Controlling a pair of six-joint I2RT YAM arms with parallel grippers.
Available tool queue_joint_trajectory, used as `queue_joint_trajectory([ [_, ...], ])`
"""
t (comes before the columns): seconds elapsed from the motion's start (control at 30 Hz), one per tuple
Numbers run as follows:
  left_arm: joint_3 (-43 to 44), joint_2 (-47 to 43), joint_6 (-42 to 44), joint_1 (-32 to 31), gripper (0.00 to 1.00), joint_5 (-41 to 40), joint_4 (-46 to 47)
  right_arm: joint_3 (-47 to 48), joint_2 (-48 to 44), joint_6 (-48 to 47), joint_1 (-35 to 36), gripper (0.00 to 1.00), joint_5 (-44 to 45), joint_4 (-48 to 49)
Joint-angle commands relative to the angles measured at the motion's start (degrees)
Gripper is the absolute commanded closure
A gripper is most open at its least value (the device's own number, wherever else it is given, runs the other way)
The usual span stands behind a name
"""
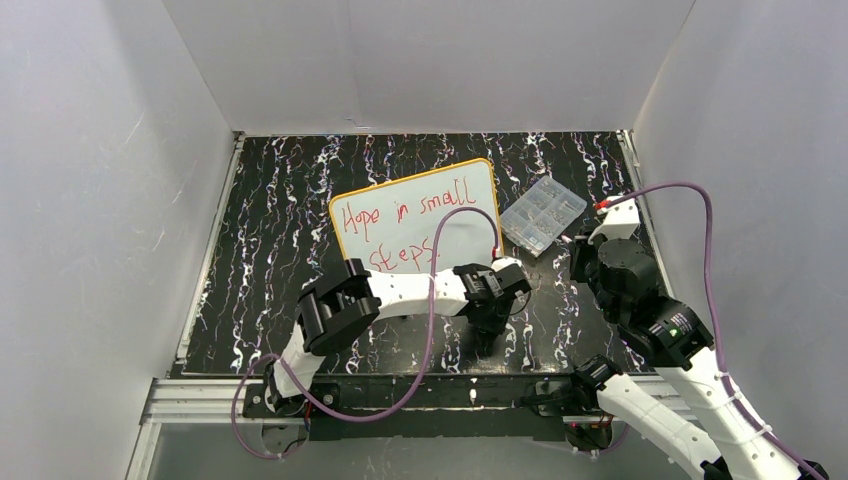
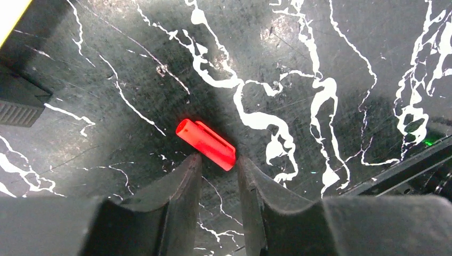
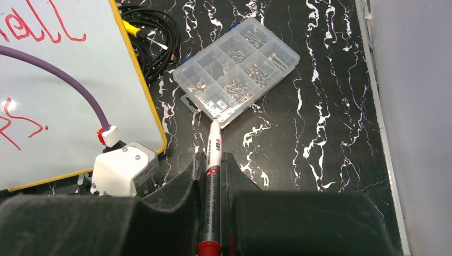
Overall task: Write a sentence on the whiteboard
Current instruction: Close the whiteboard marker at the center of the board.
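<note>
The whiteboard (image 1: 415, 215) lies flat mid-table, with the sentence (image 1: 405, 212) "Hope in small steps" in red across two lines. Its right part shows in the right wrist view (image 3: 58, 96). My right gripper (image 1: 573, 244) is right of the board and shut on an uncapped red marker (image 3: 213, 176). The marker's tip points at the clear parts box. My left gripper (image 2: 218, 162) is open and points down at the table. A red marker cap (image 2: 206, 144) lies just beyond its fingertips. In the top view the left gripper (image 1: 487, 330) is in front of the board and hides the cap.
A clear plastic parts box (image 1: 543, 213) (image 3: 237, 72) lies right of the board. Black and yellow cables (image 3: 146, 37) lie between them. The left arm's white wrist block (image 3: 121, 169) and its purple cable are near my right gripper. White walls close in three sides.
</note>
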Motion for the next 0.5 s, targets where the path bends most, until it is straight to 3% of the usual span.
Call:
queue_joint_trajectory([
  [0.0,1.24,0.49,1.58,0.42,0.70,-3.58,-4.30,-0.34,-1.28,-0.37,-0.17,0.98,1.48,2.93],
  [0.47,-2.55,-3.04,1.18,1.50,0.75,-7.73,-6.86,-0.55,-1.64,-0.45,-0.14,0.98,1.33,3.20],
])
